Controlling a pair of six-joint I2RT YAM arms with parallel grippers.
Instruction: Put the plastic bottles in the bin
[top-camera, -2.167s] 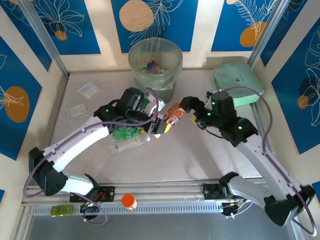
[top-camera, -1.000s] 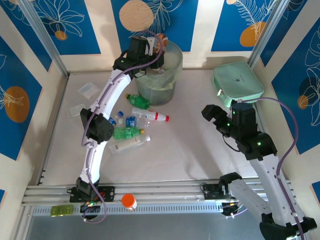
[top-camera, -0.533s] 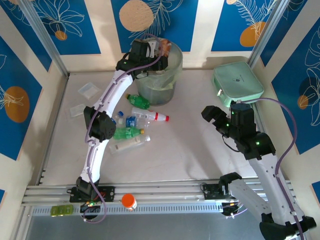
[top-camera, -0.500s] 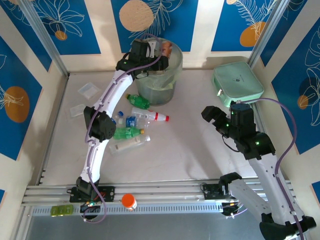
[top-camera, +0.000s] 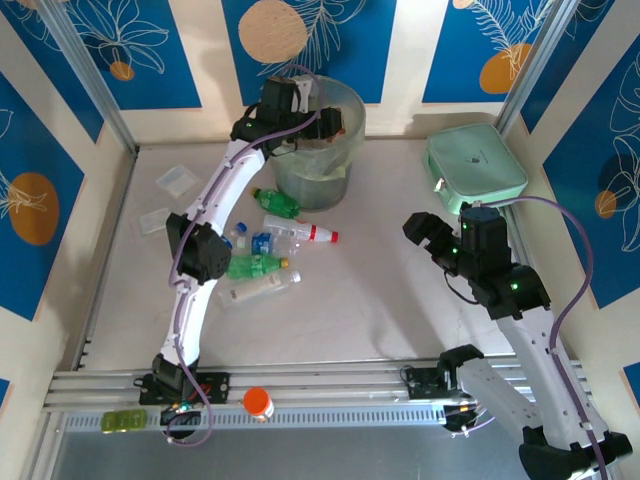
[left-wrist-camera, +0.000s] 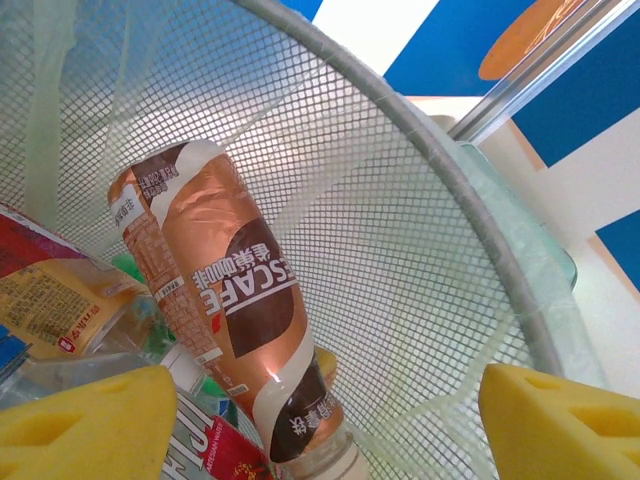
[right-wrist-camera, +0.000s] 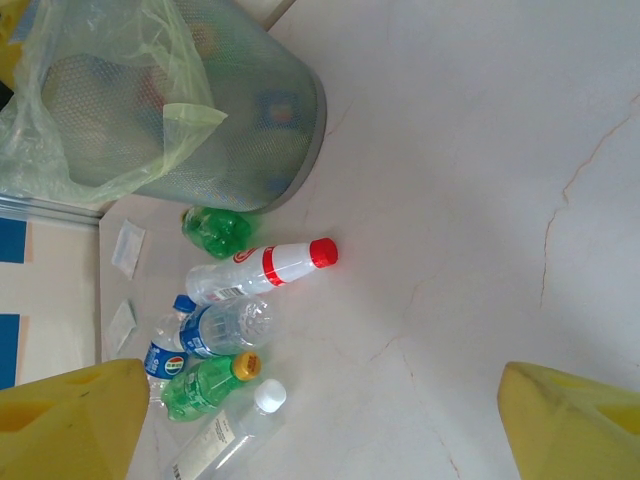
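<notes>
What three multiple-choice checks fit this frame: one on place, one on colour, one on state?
1. Where is the left end effector?
A. Over the bin's mouth
B. Above the mint-green box
C. Low over the loose bottles on the table

2. What colour is the cap of the clear bottle with the red-and-white label, lying below the bin?
A. Blue
B. Red
C. Black

3. What state is the right end effector in?
A. Shut on a green bottle
B. Open, holding nothing
C. Shut on a flat packet

Answers:
1. A: the top view shows the left end effector at the rim of the bin.
2. B: the right wrist view shows a red cap on the clear bottle.
3. B: the fingers of the right end effector stand wide apart with bare table between them.
</notes>
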